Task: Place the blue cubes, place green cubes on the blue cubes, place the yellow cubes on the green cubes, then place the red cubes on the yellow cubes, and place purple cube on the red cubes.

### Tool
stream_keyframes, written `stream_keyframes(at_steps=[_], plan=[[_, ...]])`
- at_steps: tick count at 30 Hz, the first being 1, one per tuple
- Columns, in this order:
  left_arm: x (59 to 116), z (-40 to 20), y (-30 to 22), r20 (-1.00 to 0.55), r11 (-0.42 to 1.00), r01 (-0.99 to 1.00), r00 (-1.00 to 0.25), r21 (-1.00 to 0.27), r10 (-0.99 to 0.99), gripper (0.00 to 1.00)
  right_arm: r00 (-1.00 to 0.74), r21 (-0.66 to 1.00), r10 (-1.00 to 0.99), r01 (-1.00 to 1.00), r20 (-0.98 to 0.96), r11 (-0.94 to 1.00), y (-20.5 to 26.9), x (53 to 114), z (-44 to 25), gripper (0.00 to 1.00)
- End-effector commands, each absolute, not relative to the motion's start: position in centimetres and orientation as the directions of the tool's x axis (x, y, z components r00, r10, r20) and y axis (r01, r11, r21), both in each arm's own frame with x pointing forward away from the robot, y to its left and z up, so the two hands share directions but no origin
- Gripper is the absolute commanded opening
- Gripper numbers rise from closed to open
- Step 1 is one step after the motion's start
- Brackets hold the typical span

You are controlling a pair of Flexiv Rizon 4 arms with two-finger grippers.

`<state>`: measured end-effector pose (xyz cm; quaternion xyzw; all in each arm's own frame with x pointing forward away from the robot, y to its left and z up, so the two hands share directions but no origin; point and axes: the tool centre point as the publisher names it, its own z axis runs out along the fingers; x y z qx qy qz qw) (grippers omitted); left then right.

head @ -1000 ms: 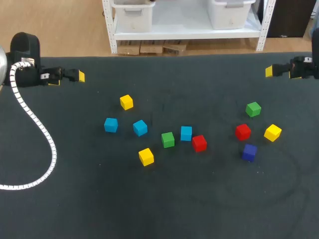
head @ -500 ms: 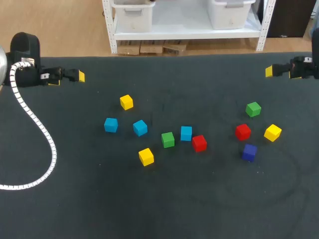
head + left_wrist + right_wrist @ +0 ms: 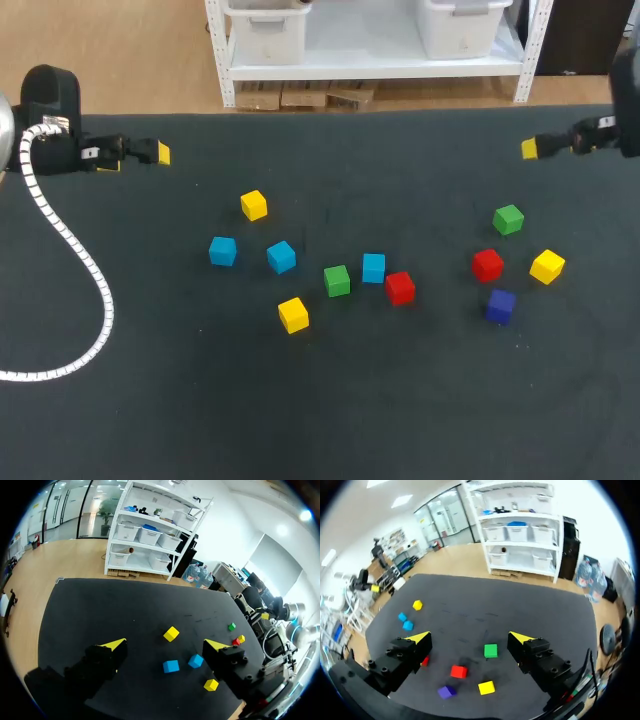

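Loose cubes lie spread on the black table (image 3: 150, 400). The middle group holds three blue cubes (image 3: 222, 251) (image 3: 281, 257) (image 3: 373, 267), a green cube (image 3: 337, 281), a red cube (image 3: 400, 288) and two yellow cubes (image 3: 254, 205) (image 3: 293, 315). To the right lie a green cube (image 3: 508, 219), a red cube (image 3: 487, 265), a yellow cube (image 3: 547, 266) and the purple cube (image 3: 501, 306). My left gripper (image 3: 160, 153) (image 3: 165, 645) hangs open at the far left, away from every cube. My right gripper (image 3: 530, 149) (image 3: 470, 637) is open at the far right, short of the green cube (image 3: 490, 650).
A white ribbed cable (image 3: 70, 250) from the left arm loops over the table's left part. The cubes stand apart from one another, none stacked.
My right gripper has shifted a little to the left and inward over the table. The left arm and all cubes are where they were.
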<state>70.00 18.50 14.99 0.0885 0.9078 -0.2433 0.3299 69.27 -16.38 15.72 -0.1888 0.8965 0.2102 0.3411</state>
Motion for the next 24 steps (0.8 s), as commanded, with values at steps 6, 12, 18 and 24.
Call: stream_keyframes(at_steps=[6,12,18,24], plan=[[70.0,15.0,18.5,-0.642,0.866,0.321,-0.767,-0.383,0.0,1.0,-0.583,0.131,-0.488,-0.718,-0.649,0.684,-11.8,65.3,17.4,1.0],[70.0,15.0,18.5,-0.642,0.866,0.321,-0.767,-0.383,0.0,1.0,-0.48,0.055,-0.652,-0.827,-0.587,0.56,-8.2,63.2,16.1,1.0],[70.0,15.0,18.5,-0.642,0.866,0.321,-0.767,-0.383,0.0,1.0,-0.338,-0.014,-0.811,-0.92,-0.479,0.392,-5.6,62.3,13.6,1.0],[70.0,15.0,18.5,-0.642,0.866,0.321,-0.767,-0.383,0.0,1.0,-0.198,-0.048,-0.897,-0.971,-0.396,0.235,-3.4,61.9,12.1,1.0]])
